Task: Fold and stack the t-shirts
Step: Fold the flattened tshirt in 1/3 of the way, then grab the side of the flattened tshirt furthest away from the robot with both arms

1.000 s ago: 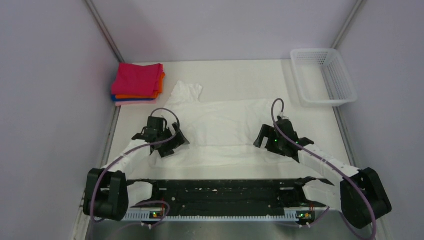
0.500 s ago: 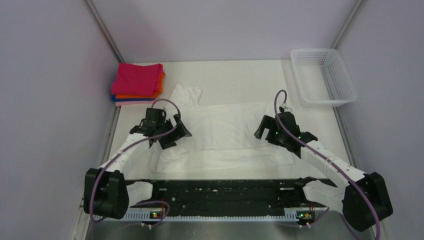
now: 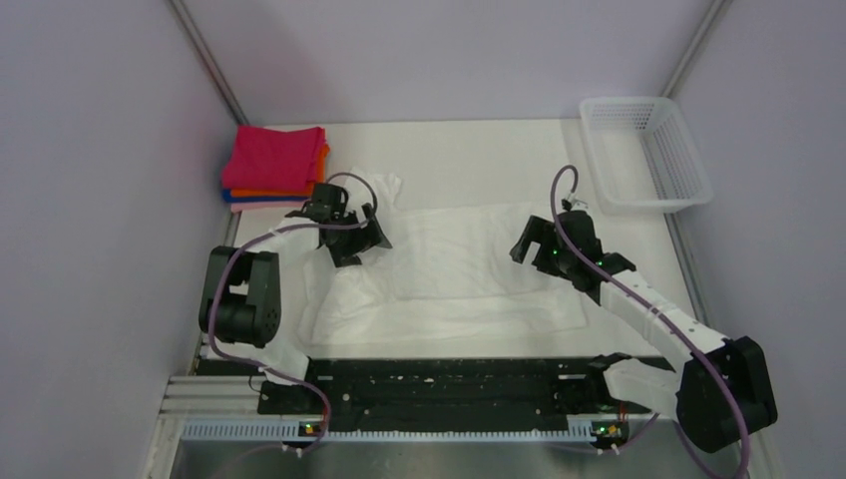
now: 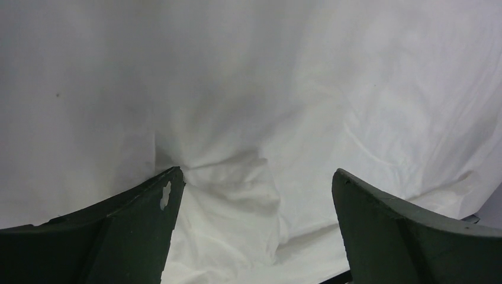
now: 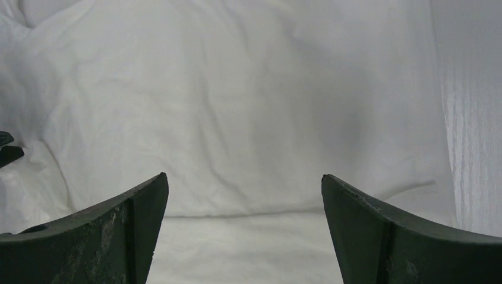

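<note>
You are in the middle of folding the white t-shirt (image 3: pixel 459 264), I believe. It lies spread and wrinkled, with one layer already turned over on itself. The stack of folded shirts (image 3: pixel 274 165) sits just beyond the white t-shirt's far-left corner, magenta on top, and the basket (image 3: pixel 638 204) stands beyond its far-right corner.

The left gripper (image 3: pixel 349 232) hovers over the t-shirt's left side, near the sleeve. Its fingers are apart, and the cloth puckers at one fingertip (image 4: pixel 171 177) – it touches but does not clamp. The right gripper (image 3: pixel 544 249) is over the t-shirt's right side, also spread wide and holding nothing.

The next move asks for a real pinch on both sides. The cotton is thin, so take the top layer together with the one under it – otherwise the fold may slide open when you lift.
</note>
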`<state>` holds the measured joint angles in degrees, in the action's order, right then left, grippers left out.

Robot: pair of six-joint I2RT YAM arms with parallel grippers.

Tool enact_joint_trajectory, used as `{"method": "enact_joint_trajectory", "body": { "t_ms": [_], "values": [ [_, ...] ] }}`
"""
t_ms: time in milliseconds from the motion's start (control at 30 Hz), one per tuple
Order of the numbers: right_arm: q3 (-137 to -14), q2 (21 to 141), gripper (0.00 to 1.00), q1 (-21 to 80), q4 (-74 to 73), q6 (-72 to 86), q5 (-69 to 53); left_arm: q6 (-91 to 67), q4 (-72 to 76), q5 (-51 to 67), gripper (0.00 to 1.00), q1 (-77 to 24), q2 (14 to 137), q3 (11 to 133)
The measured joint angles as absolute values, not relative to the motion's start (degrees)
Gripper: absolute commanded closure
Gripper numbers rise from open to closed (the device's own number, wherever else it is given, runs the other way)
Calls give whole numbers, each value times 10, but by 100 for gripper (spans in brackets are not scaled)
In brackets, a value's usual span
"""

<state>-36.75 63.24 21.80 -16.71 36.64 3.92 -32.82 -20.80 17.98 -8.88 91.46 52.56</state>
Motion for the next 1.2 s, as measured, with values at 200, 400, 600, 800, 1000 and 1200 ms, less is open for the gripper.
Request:
{"method": "enact_joint_trajectory", "body": {
  "t_ms": [200,400,600,800,1000,1200],
  "values": [
    [-369,632,1,204,-167,358,39,-314,-211,181,1,-89,964,589],
    [-381,633,1,188,-164,347,50,-285,-269,149,1,-89,956,663],
    [-427,674,1,173,-142,335,63,-270,-317,95,1,-89,983,799],
    [-470,731,1,167,-119,324,76,-240,-336,63,3,-88,1135,1025],
    [-489,770,1,156,-116,310,89,-176,-369,61,16,-88,1306,1219],
    [-490,801,1,148,-116,305,94,-133,-376,70,21,-88,1386,1276]
  ]
}}
